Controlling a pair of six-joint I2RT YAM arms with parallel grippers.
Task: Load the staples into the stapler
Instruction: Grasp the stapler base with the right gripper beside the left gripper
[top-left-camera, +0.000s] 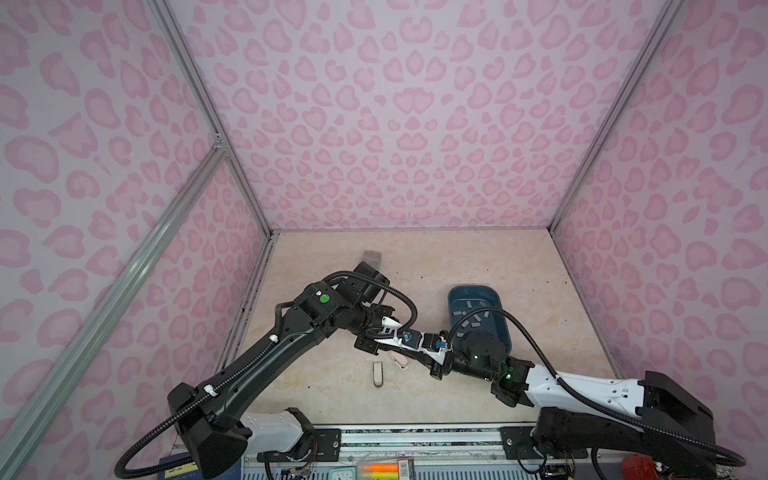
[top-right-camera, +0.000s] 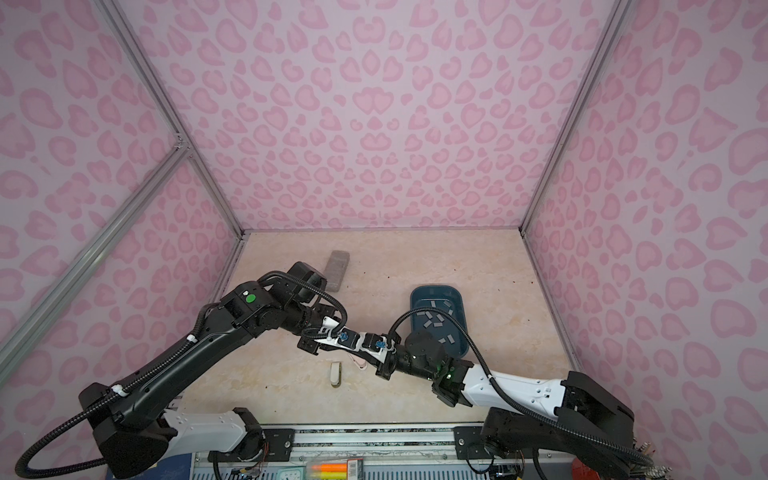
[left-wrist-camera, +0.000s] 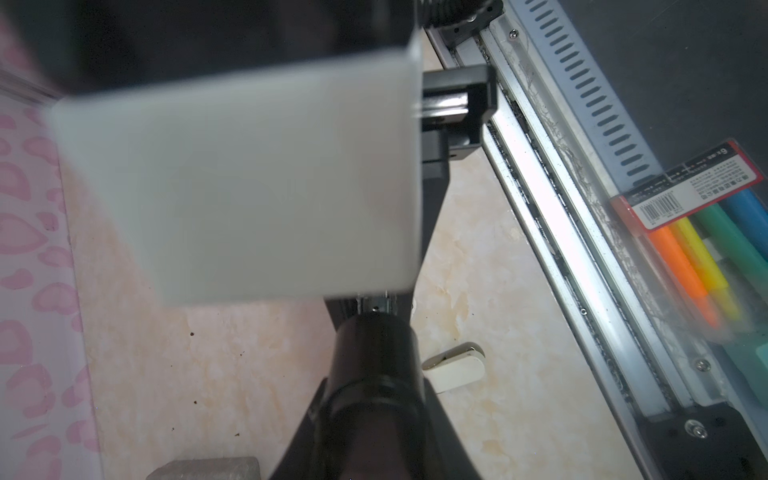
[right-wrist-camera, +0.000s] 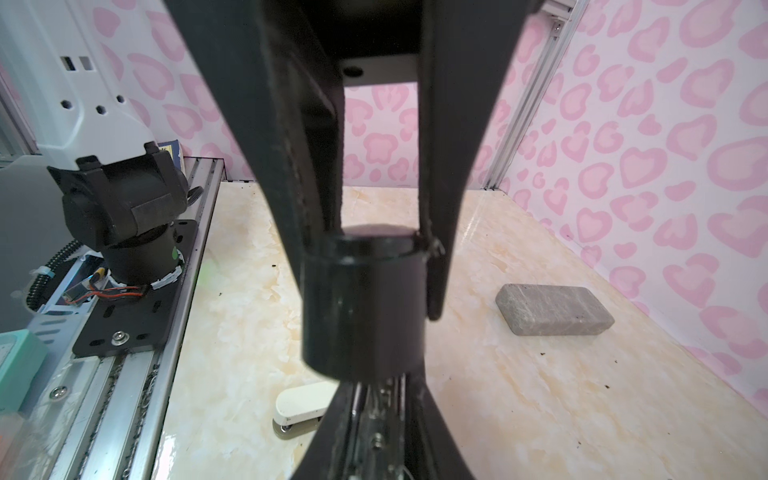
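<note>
Above the worktop (right-wrist-camera: 498, 395), the right fingers (right-wrist-camera: 449, 166) are partly open at the black stapler (right-wrist-camera: 365, 299) while the left fingers (right-wrist-camera: 328, 440) are gripping its other end.

Grey block (left-wrist-camera: 205, 468) cut by frame edge; staples (top-left-camera: 475, 319), tray (top-left-camera: 478, 291) partly behind right arm.

This looks like a robotics lab's test cell. An aluminium rail (top-left-camera: 415, 432) runs along the front, carrying the left arm (top-left-camera: 249, 370) and right arm (top-left-camera: 582, 384), with a black mounting plate (right-wrist-camera: 124, 320) and bare wiring (right-wrist-camera: 124, 291) on it. Behind the rail is a marble-look tabletop (top-left-camera: 457, 257), boxed in by pink heart-print panels (top-left-camera: 395, 124) on aluminium frame posts (top-left-camera: 196, 79). On the rail's other side lies a pack of highlighters (left-wrist-camera: 698, 232).
</note>
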